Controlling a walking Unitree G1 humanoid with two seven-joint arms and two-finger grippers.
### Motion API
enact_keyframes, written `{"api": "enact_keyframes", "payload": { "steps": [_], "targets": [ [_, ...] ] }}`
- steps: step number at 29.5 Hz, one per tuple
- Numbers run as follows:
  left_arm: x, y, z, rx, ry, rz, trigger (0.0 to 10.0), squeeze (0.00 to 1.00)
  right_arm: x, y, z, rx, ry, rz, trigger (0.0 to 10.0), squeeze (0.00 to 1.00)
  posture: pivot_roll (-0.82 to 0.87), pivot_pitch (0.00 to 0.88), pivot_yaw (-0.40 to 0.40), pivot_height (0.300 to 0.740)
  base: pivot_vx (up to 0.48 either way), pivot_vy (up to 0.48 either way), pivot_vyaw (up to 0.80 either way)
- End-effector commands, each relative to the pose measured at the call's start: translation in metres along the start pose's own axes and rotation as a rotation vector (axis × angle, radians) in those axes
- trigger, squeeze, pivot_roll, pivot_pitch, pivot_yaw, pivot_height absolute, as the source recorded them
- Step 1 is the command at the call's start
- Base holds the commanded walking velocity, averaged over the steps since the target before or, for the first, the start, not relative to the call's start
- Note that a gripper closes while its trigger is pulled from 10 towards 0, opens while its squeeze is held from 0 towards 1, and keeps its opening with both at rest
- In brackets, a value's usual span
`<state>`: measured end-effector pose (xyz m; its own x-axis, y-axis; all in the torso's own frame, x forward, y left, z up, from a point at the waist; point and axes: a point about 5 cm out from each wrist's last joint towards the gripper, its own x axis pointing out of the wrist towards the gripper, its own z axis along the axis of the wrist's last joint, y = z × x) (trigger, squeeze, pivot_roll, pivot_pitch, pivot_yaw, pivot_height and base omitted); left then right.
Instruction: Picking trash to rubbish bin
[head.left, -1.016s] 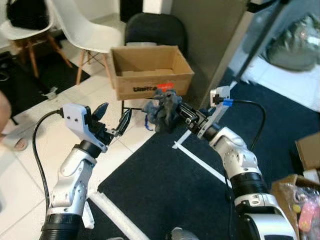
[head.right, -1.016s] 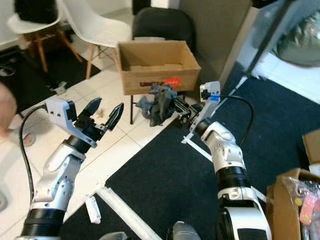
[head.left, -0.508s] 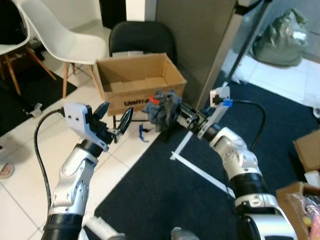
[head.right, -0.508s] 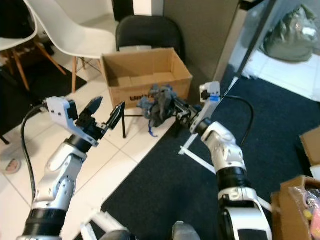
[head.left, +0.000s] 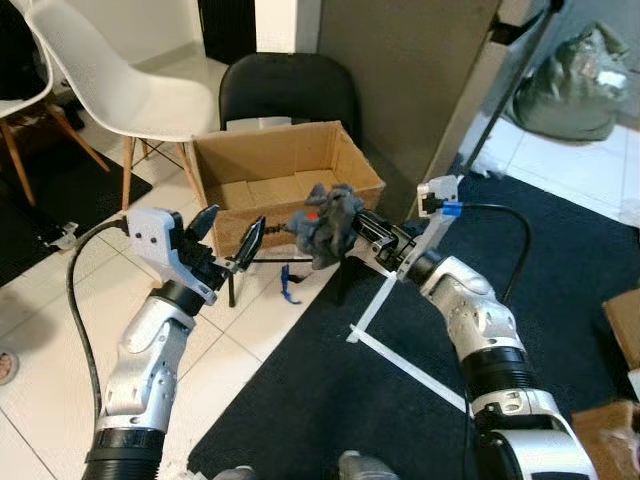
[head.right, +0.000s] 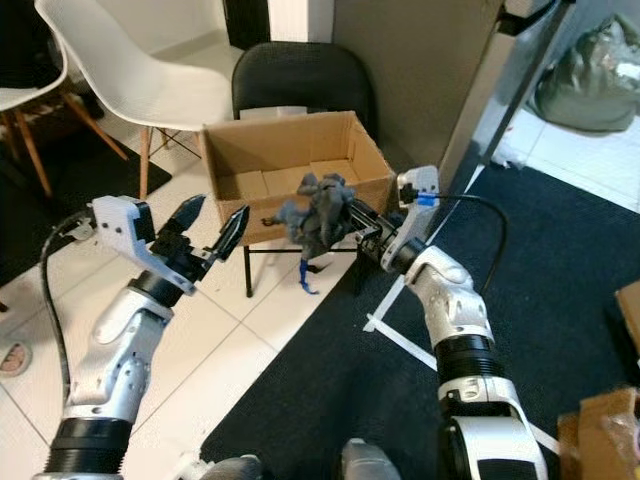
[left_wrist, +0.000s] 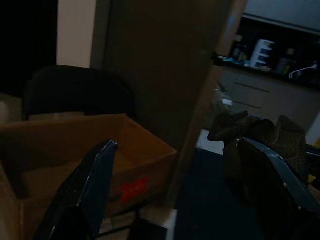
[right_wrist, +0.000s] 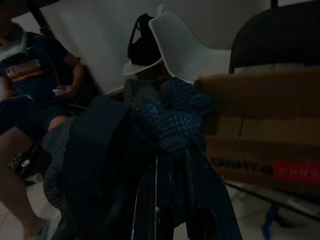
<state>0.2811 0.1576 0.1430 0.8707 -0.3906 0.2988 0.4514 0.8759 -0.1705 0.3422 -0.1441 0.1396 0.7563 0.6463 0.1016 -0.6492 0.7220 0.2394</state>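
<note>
The right gripper (head.left: 345, 232) clenches a crumpled grey-blue rag (head.left: 324, 220), whose folds hide the fingertips in the eye views. In the dim right wrist view the rag (right_wrist: 165, 120) bunches over the fingers and blocks much of the scene; behind it, a seated person (right_wrist: 30, 90) is partly cut off at the edge. The rag hangs in the air just at the front rim of an open cardboard box (head.left: 285, 180), which stands on the seat of a black chair. The left gripper (head.left: 228, 236) is raised beside the box with its fingers spread apart, grasping nothing. The left wrist view is dark: the box (left_wrist: 70, 150) and the rag (left_wrist: 260, 135) are only faintly readable. The black chair's backrest rises behind the box, a white chair (head.left: 110, 70) to the left.
</note>
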Motion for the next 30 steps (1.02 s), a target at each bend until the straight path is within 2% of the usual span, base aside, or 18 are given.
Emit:
{"api": "enact_keyframes", "payload": {
  "steps": [1, 5, 10, 12, 20, 30],
  "targets": [
    [-0.001, -0.001, -0.003, -0.004, 0.014, -0.004, 10.0, 0.00, -0.002, -0.004, 0.004, -0.038, 0.007, -0.013, 10.0, 0.00, -0.03, 0.000, -0.014, 0.740, 0.386, 0.000, 0.00],
    [-0.001, 0.000, -0.003, -0.001, 0.015, -0.003, 10.0, 0.00, -0.001, -0.006, 0.006, -0.054, 0.012, -0.021, 10.0, 0.00, -0.03, 0.000, -0.014, 0.740, 0.386, 0.000, 0.00],
    [-0.007, 0.006, 0.000, 0.014, 0.020, 0.015, 10.0, 0.00, 0.006, -0.011, 0.015, -0.125, 0.032, -0.079, 10.0, 0.00, -0.02, 0.000, -0.015, 0.740, 0.384, 0.000, 0.00],
    [-0.010, 0.011, 0.002, 0.028, 0.024, 0.028, 10.0, 0.00, 0.015, -0.010, 0.025, -0.178, 0.027, -0.116, 10.0, 0.00, -0.02, 0.000, -0.013, 0.740, 0.386, 0.000, 0.00],
    [-0.014, 0.020, 0.006, 0.049, 0.023, 0.057, 10.0, 0.00, 0.026, -0.015, 0.037, -0.264, 0.048, -0.203, 10.0, 0.00, -0.02, 0.000, -0.015, 0.740, 0.387, 0.000, 0.00],
    [-0.014, 0.021, 0.007, 0.052, 0.021, 0.063, 10.0, 0.00, 0.026, -0.017, 0.033, -0.286, 0.070, -0.230, 10.0, 0.00, -0.02, 0.000, -0.016, 0.740, 0.385, 0.000, 0.00]
  ]
}}
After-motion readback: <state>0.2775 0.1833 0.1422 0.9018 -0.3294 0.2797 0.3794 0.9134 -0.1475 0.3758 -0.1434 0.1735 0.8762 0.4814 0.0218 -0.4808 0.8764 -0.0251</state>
